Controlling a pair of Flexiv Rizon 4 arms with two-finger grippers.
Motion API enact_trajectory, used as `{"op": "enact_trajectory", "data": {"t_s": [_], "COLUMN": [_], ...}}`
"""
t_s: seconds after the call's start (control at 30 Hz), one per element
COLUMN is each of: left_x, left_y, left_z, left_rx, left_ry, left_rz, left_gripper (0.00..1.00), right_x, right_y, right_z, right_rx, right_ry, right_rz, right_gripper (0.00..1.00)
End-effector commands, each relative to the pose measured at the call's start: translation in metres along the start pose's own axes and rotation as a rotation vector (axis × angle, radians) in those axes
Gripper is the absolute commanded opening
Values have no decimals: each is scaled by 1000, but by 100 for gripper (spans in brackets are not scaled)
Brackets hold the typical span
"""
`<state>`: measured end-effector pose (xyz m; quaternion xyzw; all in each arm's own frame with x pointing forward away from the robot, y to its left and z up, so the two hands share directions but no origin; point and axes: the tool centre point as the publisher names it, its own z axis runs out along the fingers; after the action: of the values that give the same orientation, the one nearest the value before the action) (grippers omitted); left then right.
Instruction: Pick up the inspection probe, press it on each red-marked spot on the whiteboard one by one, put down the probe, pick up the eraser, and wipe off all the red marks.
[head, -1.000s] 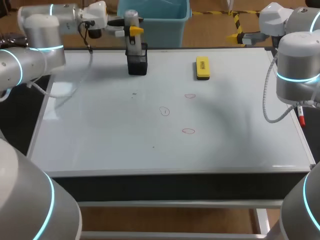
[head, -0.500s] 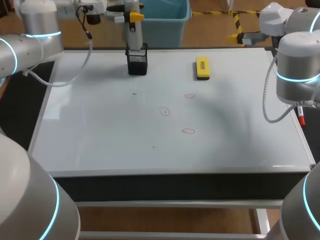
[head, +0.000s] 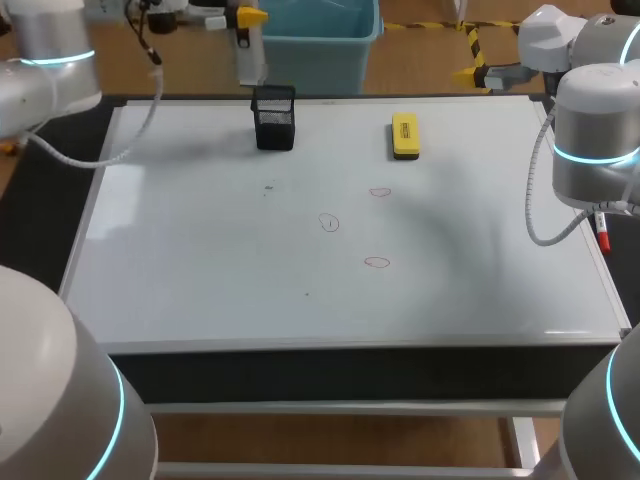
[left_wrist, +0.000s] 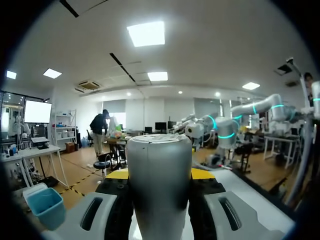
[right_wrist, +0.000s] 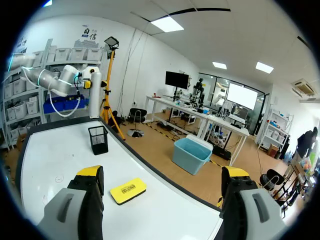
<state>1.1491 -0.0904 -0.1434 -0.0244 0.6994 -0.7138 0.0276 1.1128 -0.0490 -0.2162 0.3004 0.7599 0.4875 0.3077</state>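
1. The inspection probe (head: 252, 58) is clamped between the yellow-tipped fingers of the left gripper (left_wrist: 160, 174), and its grey body fills the gap between them
2. The probe is held upright and hangs below that gripper, above the black mesh holder (head: 274, 117) and clear of it
3. The fingers of the right gripper (right_wrist: 162, 172) are spread wide apart, with nothing between them
4. The yellow eraser (right_wrist: 128, 190) is seen lying on the whiteboard (right_wrist: 45, 165) just ahead of the right gripper, with the holder farther on
5. Three red marks (head: 376, 262) are seen on the whiteboard, well apart from both grippers
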Motion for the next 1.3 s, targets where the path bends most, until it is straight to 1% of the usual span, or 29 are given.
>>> {"op": "enact_trajectory", "data": {"t_s": [0.03, 0.23, 0.47, 0.63, 0.67, 0.83, 1.0, 1.3], "left_x": [21, 36, 47, 56, 57, 61, 63, 62], "left_y": [5, 15, 22, 35, 38, 49, 60, 79], "left_z": [-24, -50, -73, -88, -91, -104, -110, -113], "left_rx": [-7, -10, -13, -9, -17, -26, -32, -21], "left_ry": [-118, -164, -237, -242, -255, -268, -280, -289], "left_rz": [2, 12, 30, 37, 36, 51, 49, 25], "left_gripper": [0, 0, 0, 0, 0, 0, 0, 0], "right_x": [-1, -1, -1, -1, -1, -1, -1, -1], "right_y": [0, 0, 0, 0, 0, 0, 0, 0], "right_z": [0, 0, 0, 0, 0, 0, 0, 0], "right_rx": [1, 1, 1, 1, 1, 1, 1, 1], "right_ry": [1, 1, 1, 1, 1, 1, 1, 1], "right_rz": [0, 0, 0, 0, 0, 0, 0, 0], "right_gripper": [100, 100, 100, 100, 100, 100, 100, 100]}}
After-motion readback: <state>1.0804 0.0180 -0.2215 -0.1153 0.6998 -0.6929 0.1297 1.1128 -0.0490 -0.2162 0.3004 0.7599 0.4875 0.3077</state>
